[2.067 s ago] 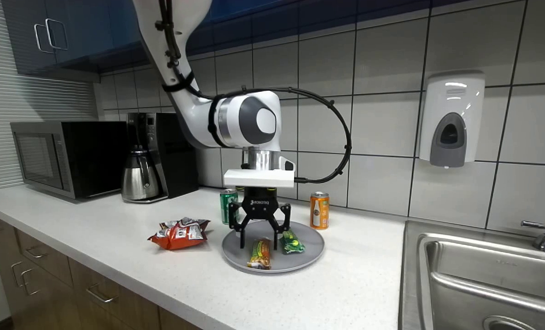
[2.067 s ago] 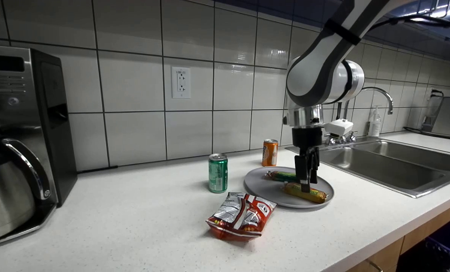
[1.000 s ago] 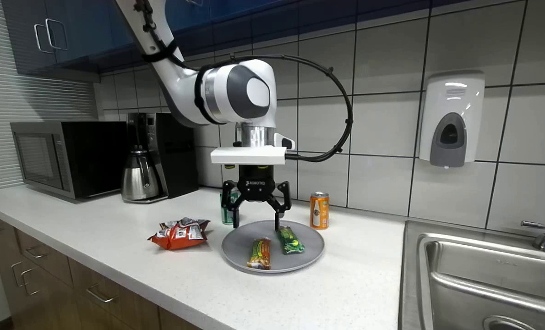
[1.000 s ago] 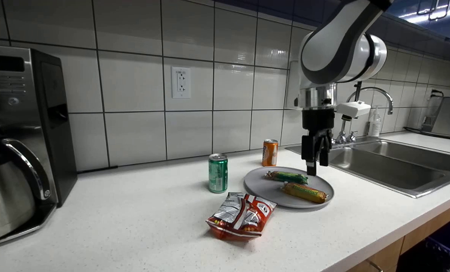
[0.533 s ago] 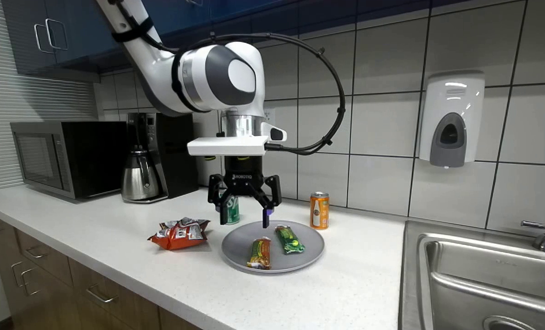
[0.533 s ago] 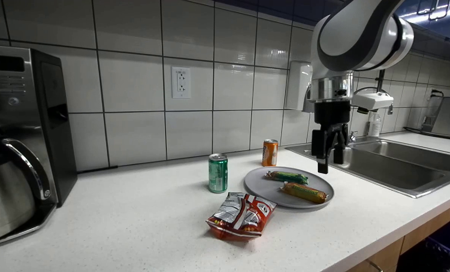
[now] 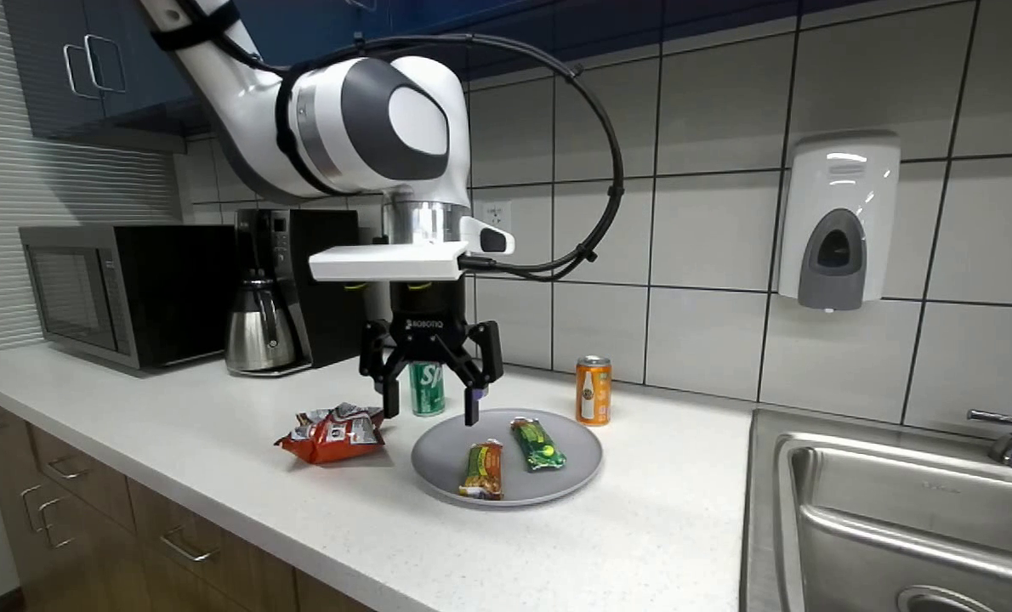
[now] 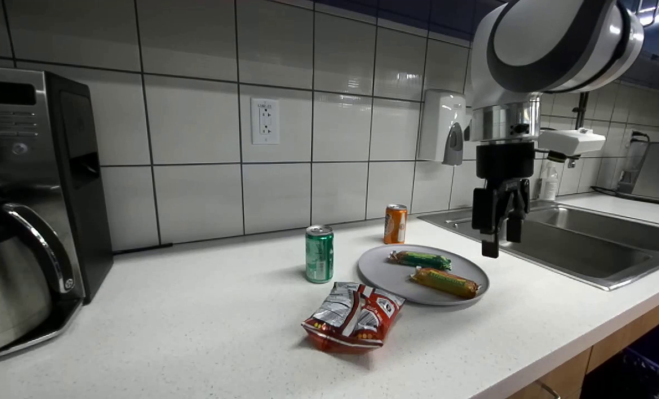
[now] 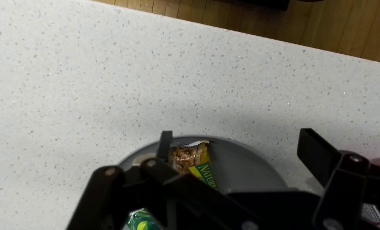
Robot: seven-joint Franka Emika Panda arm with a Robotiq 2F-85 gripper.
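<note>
Hanging with its jaws spread apart, the gripper (image 7: 431,408) in an exterior view stands higher than the grey plate (image 7: 557,483); the golden-brown bar (image 7: 484,470) on it lies lower than the picture-right fingertip (image 7: 472,411). In an exterior view, that bar and the green bar (image 8: 421,260) lie picture-left of the jaws. In the wrist view, the picture-left finger (image 9: 165,145) hides part of the golden-brown bar.

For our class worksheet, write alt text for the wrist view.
An open, empty black gripper partly hides a gray plate bearing a yellow-brown snack bar and a green bar. Speckled white counter spreads beyond, with wooden floor at the top.
</note>
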